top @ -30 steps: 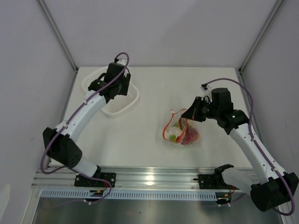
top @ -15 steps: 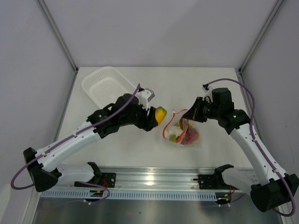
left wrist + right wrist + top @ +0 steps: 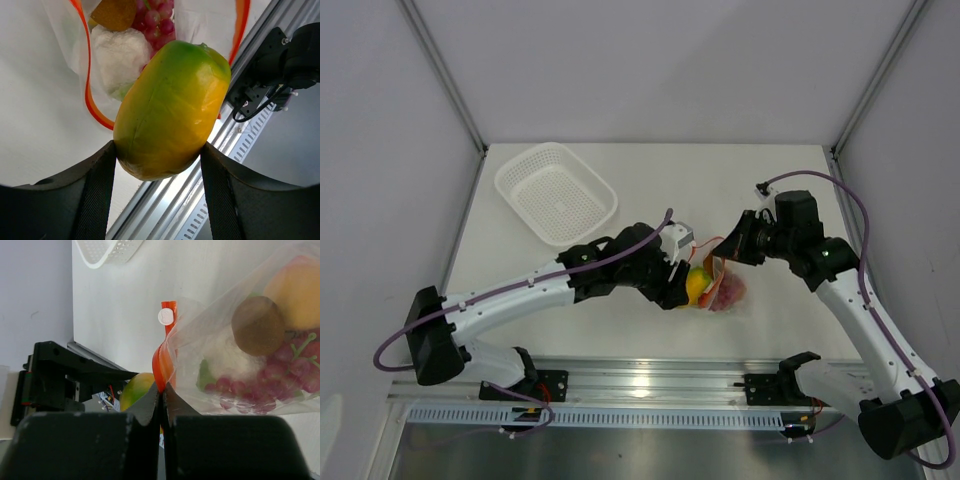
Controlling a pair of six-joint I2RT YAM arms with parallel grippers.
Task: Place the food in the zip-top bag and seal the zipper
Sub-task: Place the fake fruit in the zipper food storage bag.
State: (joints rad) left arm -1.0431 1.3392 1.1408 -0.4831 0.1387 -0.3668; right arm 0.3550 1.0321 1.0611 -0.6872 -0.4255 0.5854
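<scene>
My left gripper [image 3: 686, 285] is shut on the yellow-green mango [image 3: 172, 107] and holds it at the open mouth of the clear zip-top bag [image 3: 725, 292]; the mango also shows in the top view [image 3: 697, 284]. My right gripper [image 3: 162, 390] is shut on the red-orange zipper [image 3: 165, 352] strip at the bag's upper edge and holds the mouth up. Inside the bag are a brown piece [image 3: 257, 325], a red grape cluster [image 3: 280, 375], a white-and-green piece [image 3: 120, 55] and a peach-coloured piece [image 3: 295, 290].
A white mesh basket [image 3: 556, 191] stands at the back left of the white table. An aluminium rail [image 3: 650, 382] runs along the table's near edge. Grey walls close in both sides.
My left arm swung from the basket to the bag, carrying the mango, which now sits at the bag's mouth. My right gripper has kept its hold on the zipper.
</scene>
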